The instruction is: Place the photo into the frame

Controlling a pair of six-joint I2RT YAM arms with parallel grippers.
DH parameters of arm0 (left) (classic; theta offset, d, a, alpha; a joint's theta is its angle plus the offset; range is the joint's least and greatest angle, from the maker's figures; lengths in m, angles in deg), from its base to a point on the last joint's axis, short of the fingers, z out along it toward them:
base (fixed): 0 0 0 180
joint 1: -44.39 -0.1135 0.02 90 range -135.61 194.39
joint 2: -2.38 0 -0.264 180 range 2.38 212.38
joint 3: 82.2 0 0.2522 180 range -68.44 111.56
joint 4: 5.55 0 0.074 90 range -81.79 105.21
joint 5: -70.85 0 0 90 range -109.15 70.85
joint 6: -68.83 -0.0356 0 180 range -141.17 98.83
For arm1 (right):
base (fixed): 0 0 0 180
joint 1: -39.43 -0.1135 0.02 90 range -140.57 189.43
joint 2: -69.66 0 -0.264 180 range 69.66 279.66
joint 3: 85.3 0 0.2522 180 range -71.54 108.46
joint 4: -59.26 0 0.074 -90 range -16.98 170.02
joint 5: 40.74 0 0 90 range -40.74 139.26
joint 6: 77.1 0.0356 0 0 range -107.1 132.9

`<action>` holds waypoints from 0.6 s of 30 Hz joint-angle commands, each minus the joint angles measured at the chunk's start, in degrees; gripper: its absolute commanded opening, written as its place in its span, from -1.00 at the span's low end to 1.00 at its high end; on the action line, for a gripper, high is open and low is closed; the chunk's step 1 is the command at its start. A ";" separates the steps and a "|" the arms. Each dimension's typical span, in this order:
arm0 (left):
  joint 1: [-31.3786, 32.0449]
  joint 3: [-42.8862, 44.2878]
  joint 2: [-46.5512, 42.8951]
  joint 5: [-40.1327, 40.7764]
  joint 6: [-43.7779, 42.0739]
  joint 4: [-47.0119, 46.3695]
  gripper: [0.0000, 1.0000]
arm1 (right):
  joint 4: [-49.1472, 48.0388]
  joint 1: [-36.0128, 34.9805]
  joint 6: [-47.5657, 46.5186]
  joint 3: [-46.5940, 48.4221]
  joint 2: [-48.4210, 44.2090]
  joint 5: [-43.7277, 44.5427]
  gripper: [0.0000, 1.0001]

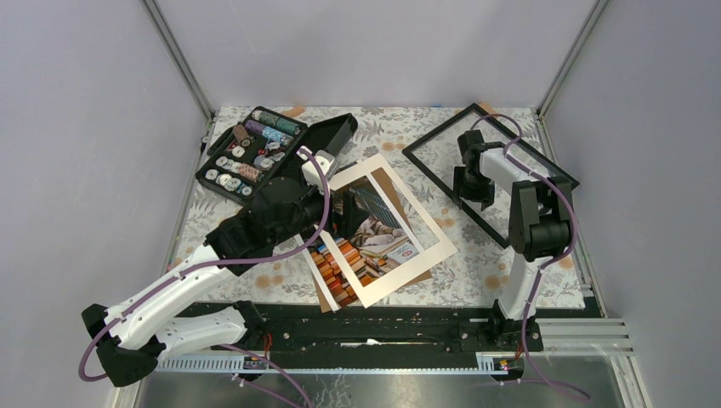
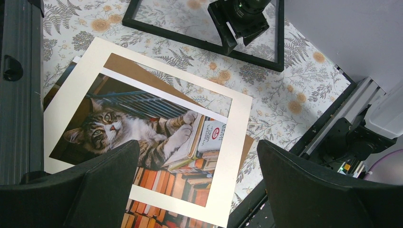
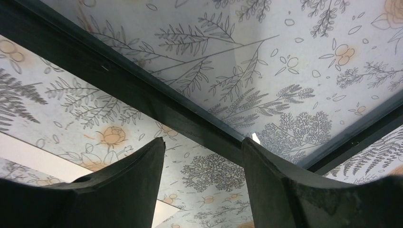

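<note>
1. The table [image 1: 510,280], covered in a flowered cloth, carries everything; the arms reach in from its near edge.
2. The frame [image 1: 425,172] lies flat at the far right, its long axis slanting from far left to near right. It is a container with nothing in it yet: the cloth pattern shows straight through, so only glass, if anything, sits inside the black rim.
3. The cream mat [image 1: 425,246] lies in the middle of the table, to the left of the frame and nearer, apart from it. It sits askew on a brown backing board [image 1: 387,180], which peeks out at the far end and the near right.
4. The photo [image 1: 374,238] of the cat and books is sandwiched there, under the mat and over the board. Its white border juts out at the near left, and its long axis slants about the same way as the frame's.
5. The black case of thread spools [image 1: 255,149] stands open at the far left, full of spools.
6. The left gripper [image 1: 347,212] hangs right above the photo with its jaws spread wide and nothing in them. This arm is by far the nearer to the print, so I'd expect the pickup to fall to it.
7. The right gripper [image 1: 472,195] hovers over the frame's near-left rail with its jaws parted. The rail runs across the gap beyond its fingertips [image 3: 157,142], not pinched as far as I can see.
</note>
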State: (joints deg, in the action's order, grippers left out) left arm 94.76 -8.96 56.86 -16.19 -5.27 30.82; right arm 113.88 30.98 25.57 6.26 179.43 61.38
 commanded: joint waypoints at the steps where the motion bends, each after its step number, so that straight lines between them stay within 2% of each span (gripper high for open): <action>1: 0.21 0.02 -0.60 -0.77 -0.26 -2.84 0.97 | -1.36 0.93 -1.28 -0.93 1.13 0.64 0.32; 15: 0.20 -0.07 -0.56 -1.10 -0.17 -2.93 0.97 | -4.53 0.90 1.10 -6.35 1.58 -3.06 -0.06; 18: -0.02 -0.12 -0.51 -1.29 -0.09 -3.02 0.97 | -5.09 0.53 3.08 -8.08 0.08 -6.21 -0.14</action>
State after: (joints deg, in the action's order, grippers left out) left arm 94.76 -8.96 56.86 -16.47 -5.27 30.82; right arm 109.64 31.59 24.19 1.98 179.85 60.01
